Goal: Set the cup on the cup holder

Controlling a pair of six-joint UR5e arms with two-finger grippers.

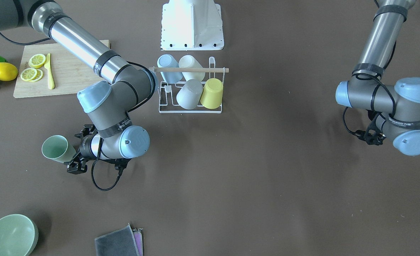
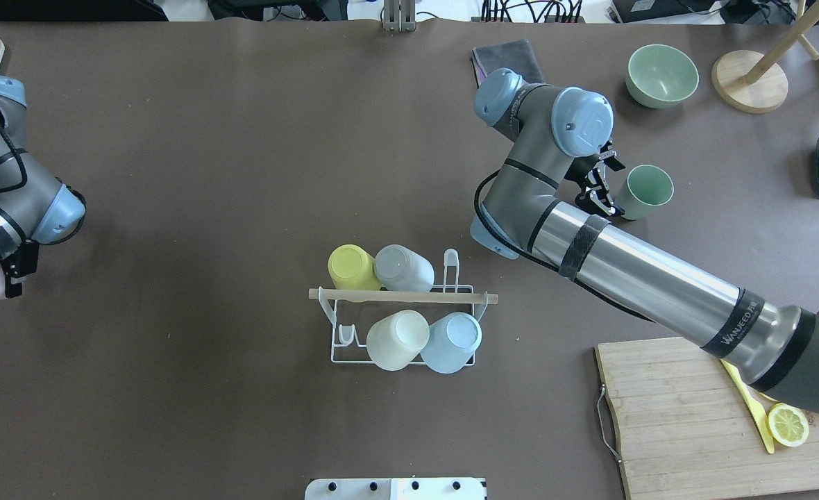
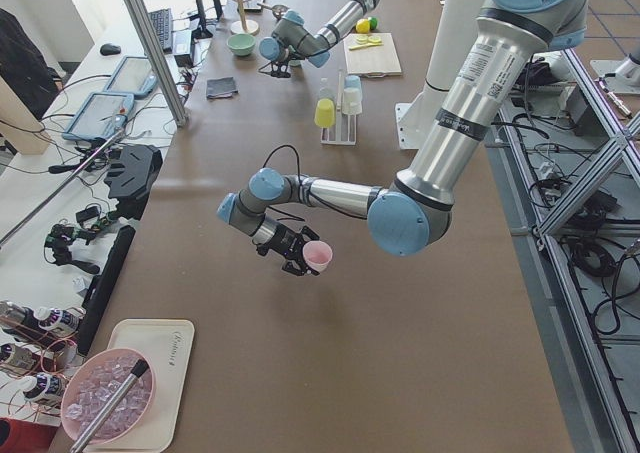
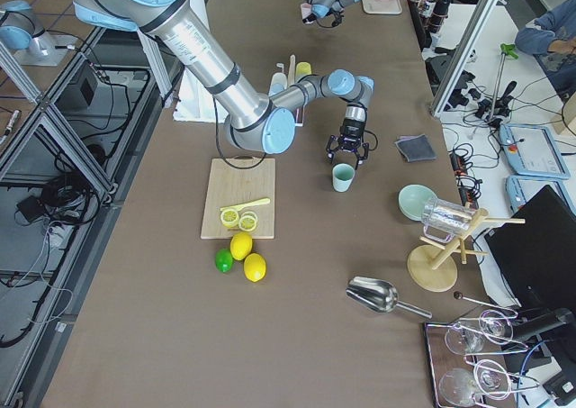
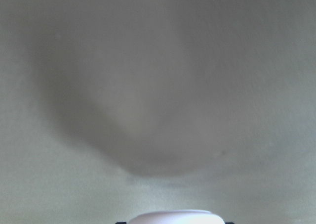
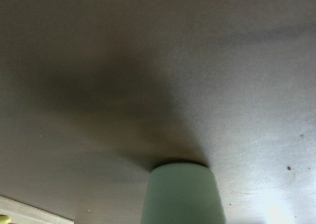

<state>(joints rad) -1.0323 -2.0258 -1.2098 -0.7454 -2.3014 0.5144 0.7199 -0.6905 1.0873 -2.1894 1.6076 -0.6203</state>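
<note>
Green cup stands just beside the right gripper.

Nearest the white bolted pedestal, with its row of dark screw heads along the foot, the right arm is a polished silver tube ringed by black bands, one printed with white lettering. Its joint housings are dark grey, capped with pale blue discs; one cap bears a moulded logo and a small screw. A thin black cable loops along it to the black right end effector. The left arm matches, with cable strapped round its joints and a black left end effector.
</note>
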